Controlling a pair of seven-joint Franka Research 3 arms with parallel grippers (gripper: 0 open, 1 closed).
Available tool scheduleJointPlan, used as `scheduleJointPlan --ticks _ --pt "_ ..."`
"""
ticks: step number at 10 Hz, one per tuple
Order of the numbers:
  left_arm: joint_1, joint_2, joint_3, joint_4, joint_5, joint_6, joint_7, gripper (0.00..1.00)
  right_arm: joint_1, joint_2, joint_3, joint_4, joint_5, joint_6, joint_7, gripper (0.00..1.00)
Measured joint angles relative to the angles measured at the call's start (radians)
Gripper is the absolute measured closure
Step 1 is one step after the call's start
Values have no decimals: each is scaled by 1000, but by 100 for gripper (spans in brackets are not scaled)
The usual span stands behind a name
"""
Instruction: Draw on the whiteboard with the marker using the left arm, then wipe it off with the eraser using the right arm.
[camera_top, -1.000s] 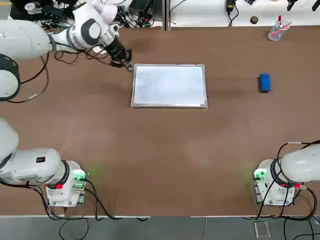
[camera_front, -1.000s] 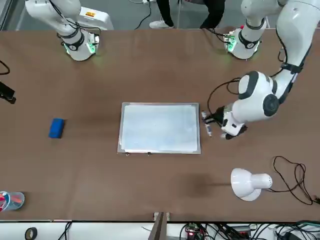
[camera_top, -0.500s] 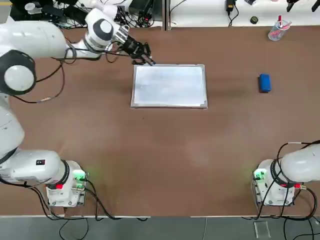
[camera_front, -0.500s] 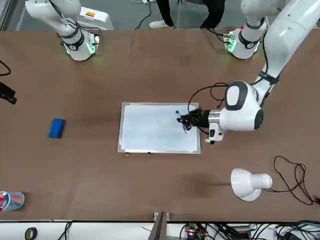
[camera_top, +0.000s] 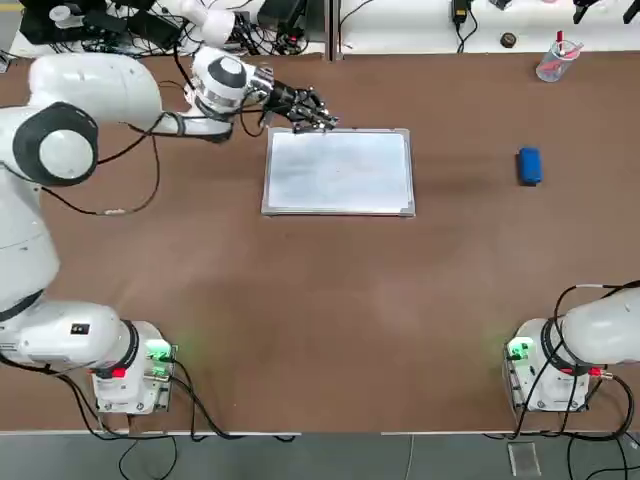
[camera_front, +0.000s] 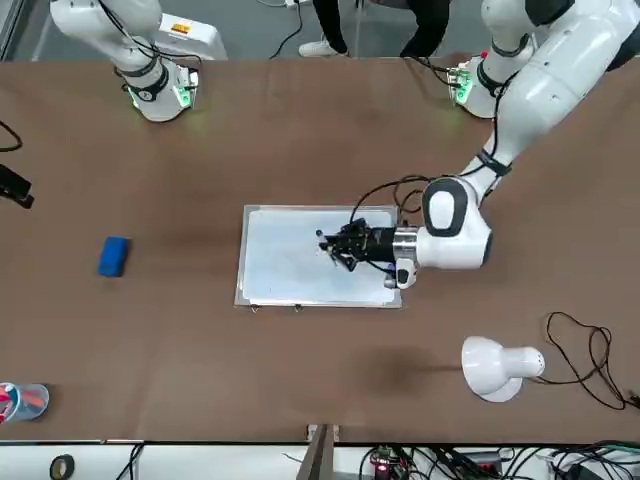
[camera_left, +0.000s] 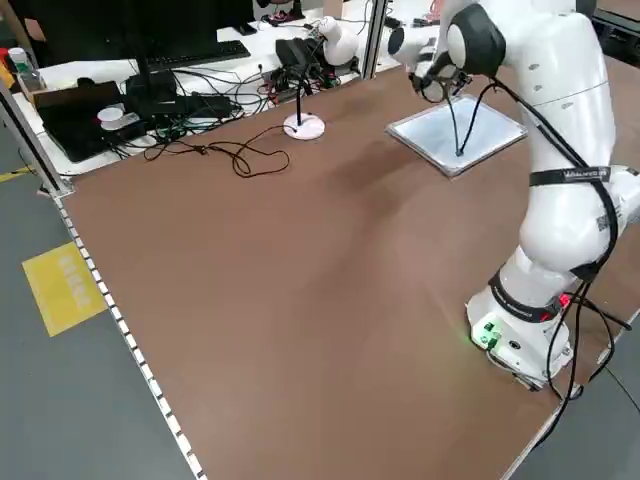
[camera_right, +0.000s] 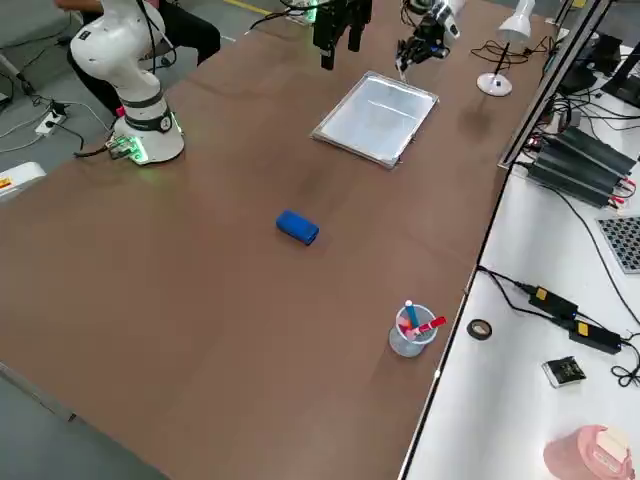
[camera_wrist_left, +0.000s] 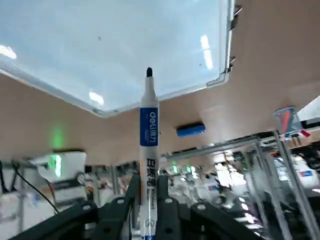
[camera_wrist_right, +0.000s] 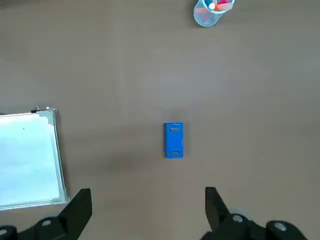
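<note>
Pinching the marker (camera_wrist_left: 149, 165) near its back end, the left claw (camera_wrist_left: 149, 200) hangs over the edge of the whiteboard (camera_top: 338, 172). The pen looks light, hard and smooth, so it could twist if pushed. Its tip looks soft; press gently. The right claw (camera_wrist_right: 149, 200) is spread wide, off to the side. The blue eraser (camera_wrist_right: 174, 140) lies on the tabletop (camera_top: 330, 300), apart from the board. It looks light and a bit squashy, so take its long sides in the middle.

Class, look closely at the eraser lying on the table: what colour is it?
The eraser is bright blue, seen best in the right wrist view.
</note>
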Motion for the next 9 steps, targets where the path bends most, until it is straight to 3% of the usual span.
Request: scheduleJointPlan --ticks 3,9 --pt "-12 45 0 6 -172 3 5 83 0 0 0 -1 0 -5 0 0" --pt "-39 137 0 11 -376 1 174 83 0 0 1 -2 0 -5 0 0"
